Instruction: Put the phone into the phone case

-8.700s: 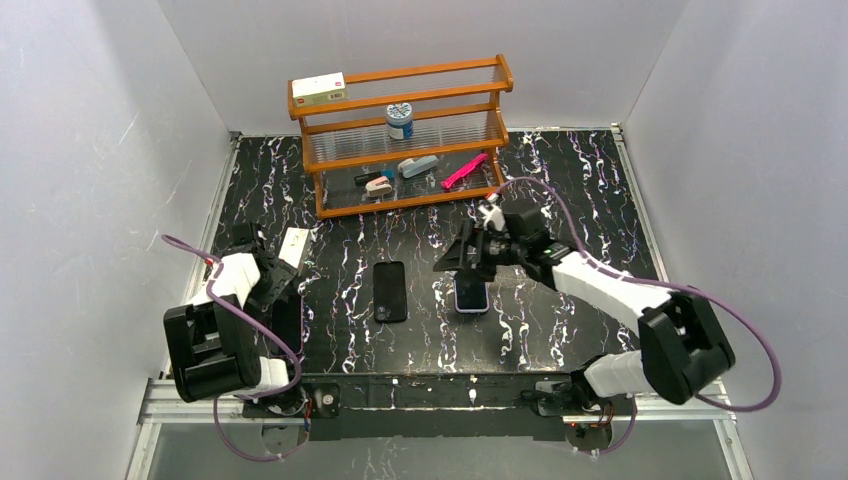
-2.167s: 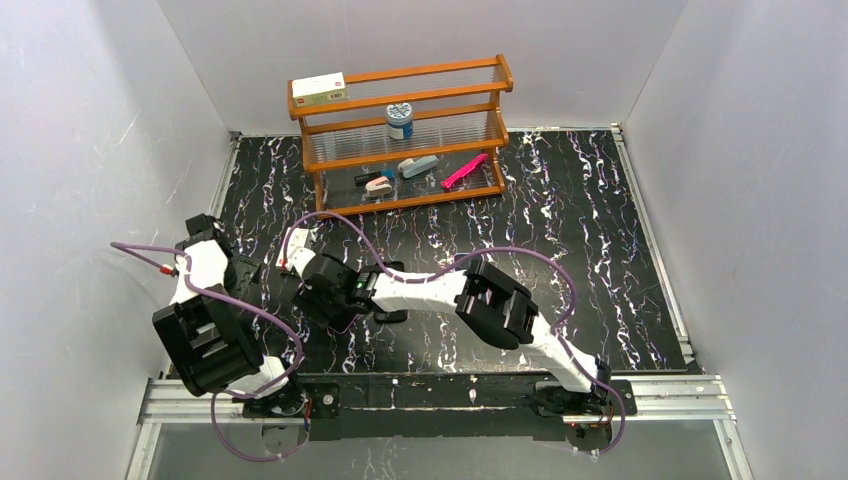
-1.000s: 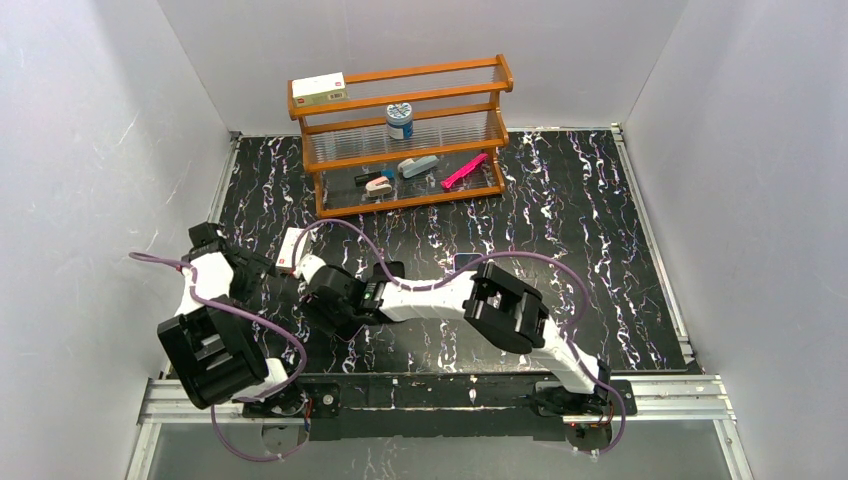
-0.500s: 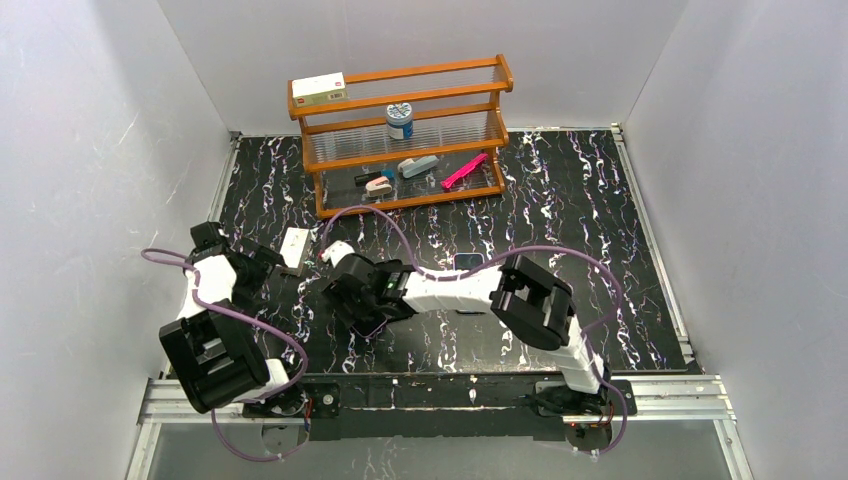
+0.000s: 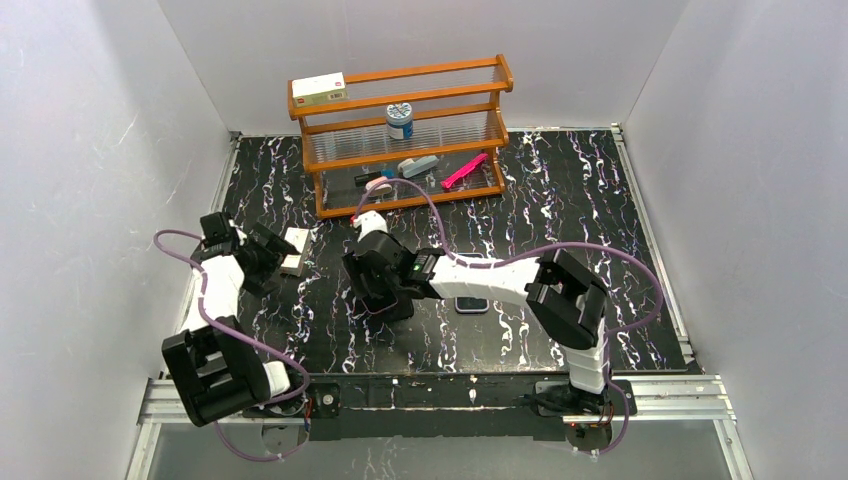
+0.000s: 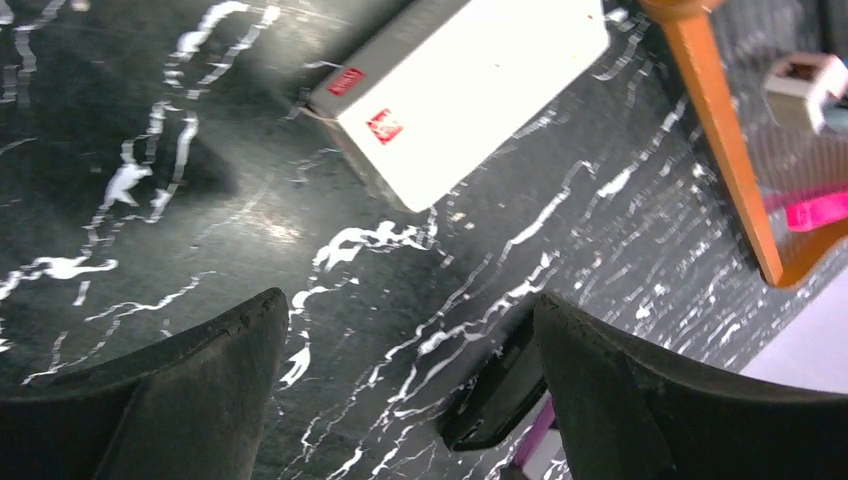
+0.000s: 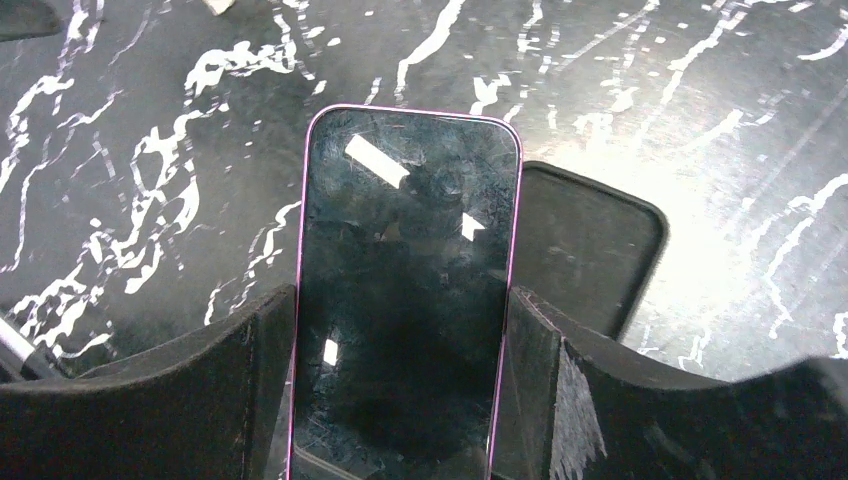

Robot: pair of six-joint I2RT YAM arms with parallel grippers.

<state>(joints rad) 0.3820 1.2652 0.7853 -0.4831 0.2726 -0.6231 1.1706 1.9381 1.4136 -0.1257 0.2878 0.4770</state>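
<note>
Phone: clamped between my right fingers, glossy dark screen up toward the wrist camera. It has a thin pinkish rim. Both long edges press against the inner faces of the fingers, and its far end sticks out well past the fingertips.

Right fingers: closed on the phone, only as far apart as the phone is wide. I have hold of nothing else.

Phone case: matte black, lying flat on the tabletop. It sits just beyond my right fingertips, toward the right-hand finger's side. The phone hides the edge of the case nearest to it.

Contact: I cannot tell whether the far end of the phone touches the case or the tabletop.

Left fingers: spread wide and holding nothing, above the black, white-veined tabletop.

White box: lies flat ahead of my left fingertips, clear of both of them. There are small red marks on the end nearest the fingers.

Wooden rack: farther ahead of my left fingers and off toward the right-hand one. One orange post crosses the corner of the left wrist view, with a pink item beyond it.

Dark part: something black shows low between my left fingers, close to the right-hand one. I cannot tell what it is.
</note>
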